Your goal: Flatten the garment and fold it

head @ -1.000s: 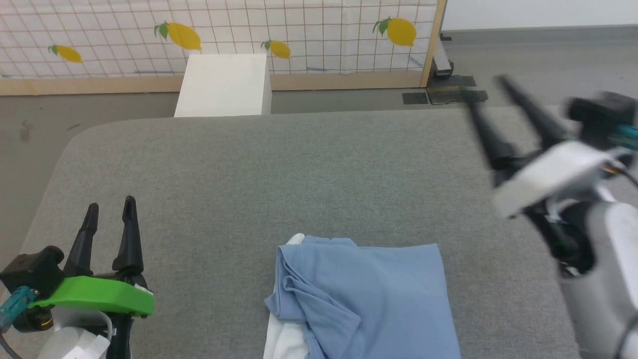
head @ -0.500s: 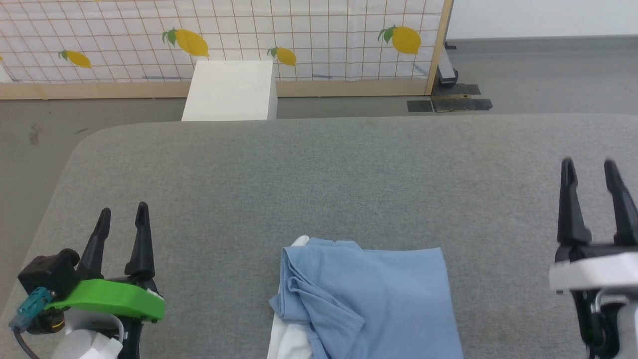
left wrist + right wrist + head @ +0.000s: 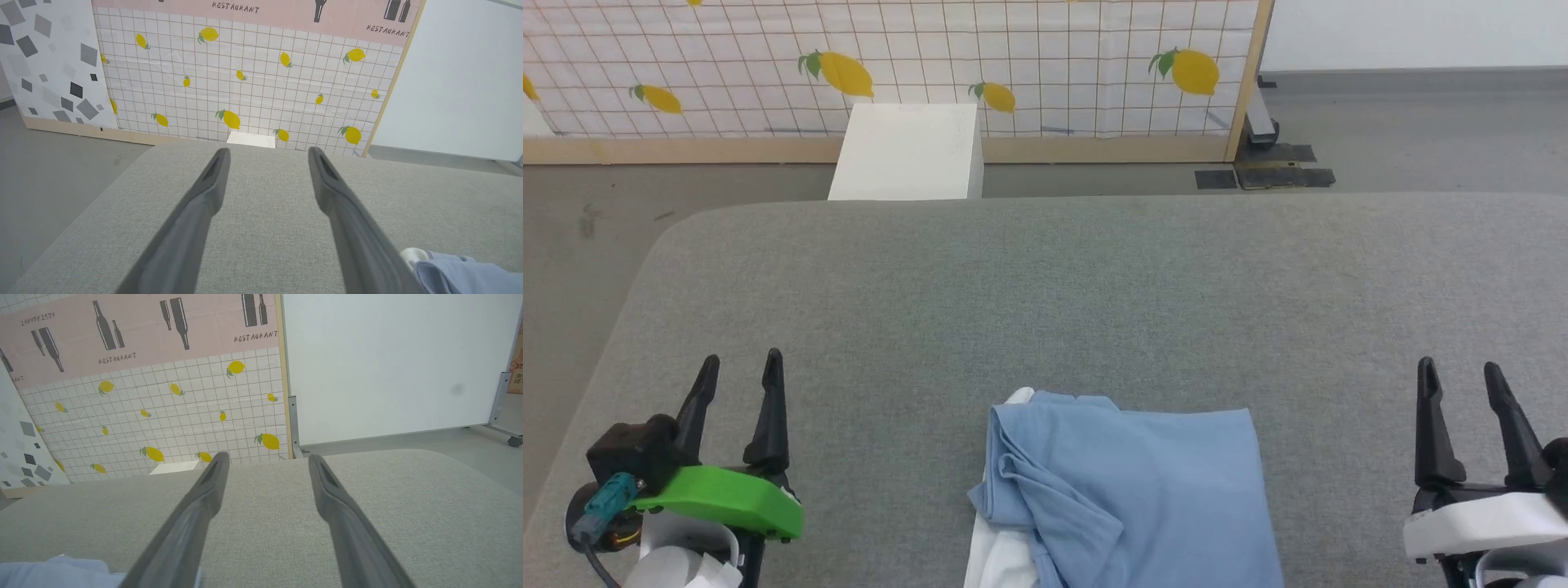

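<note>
Light-blue knit, the garment (image 3: 1127, 490) lies folded into a rough rectangle at the near edge of the grey padded table (image 3: 1045, 286), midway between both arms. The left gripper (image 3: 743, 357) and right gripper (image 3: 1458, 364) stand wide open, empty, well apart from it. Its rumpled left side, white patch peeking beneath, could spring loose if pinched through one layer only.

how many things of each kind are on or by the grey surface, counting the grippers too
light-blue garment: 1
white box: 1
grippers: 2, the left gripper and the right gripper, both open
total: 4
</note>
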Controlling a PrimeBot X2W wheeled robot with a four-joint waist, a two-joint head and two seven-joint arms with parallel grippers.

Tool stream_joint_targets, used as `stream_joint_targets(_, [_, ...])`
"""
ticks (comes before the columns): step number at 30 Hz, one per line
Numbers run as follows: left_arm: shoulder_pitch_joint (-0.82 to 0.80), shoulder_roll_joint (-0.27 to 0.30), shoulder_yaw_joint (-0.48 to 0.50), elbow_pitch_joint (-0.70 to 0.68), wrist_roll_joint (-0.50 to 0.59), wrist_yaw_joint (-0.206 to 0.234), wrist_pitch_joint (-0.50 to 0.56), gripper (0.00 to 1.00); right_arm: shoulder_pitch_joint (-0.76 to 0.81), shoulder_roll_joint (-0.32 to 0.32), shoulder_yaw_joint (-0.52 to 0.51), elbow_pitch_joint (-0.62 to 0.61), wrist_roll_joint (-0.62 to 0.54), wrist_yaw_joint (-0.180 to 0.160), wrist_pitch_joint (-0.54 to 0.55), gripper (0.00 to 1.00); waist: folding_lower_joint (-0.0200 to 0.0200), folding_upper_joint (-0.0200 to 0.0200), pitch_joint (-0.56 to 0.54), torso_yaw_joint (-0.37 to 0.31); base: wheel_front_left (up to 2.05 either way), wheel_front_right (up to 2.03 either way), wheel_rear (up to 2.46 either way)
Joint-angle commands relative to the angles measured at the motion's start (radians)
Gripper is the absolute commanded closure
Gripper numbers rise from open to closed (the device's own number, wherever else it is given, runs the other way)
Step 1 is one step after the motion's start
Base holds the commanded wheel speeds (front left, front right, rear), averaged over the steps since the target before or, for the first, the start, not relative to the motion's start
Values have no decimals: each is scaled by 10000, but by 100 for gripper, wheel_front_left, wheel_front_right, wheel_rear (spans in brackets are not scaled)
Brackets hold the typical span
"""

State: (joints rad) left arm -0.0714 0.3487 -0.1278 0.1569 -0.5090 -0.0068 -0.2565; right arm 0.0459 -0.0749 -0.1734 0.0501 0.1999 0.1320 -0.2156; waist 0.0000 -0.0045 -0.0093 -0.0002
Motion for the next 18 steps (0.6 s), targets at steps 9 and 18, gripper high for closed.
stream_joint_targets(9, [94, 89, -101, 196, 333, 119, 12, 0, 220, 149, 377, 110, -163, -13, 271, 0, 0, 45, 19, -39, 0, 0, 0])
stream_joint_targets(18, [46, 78, -140, 348, 193, 105, 73, 0, 192, 179, 431, 277, -155, -13, 430, 0, 0, 45, 45, -55, 0, 0, 0])
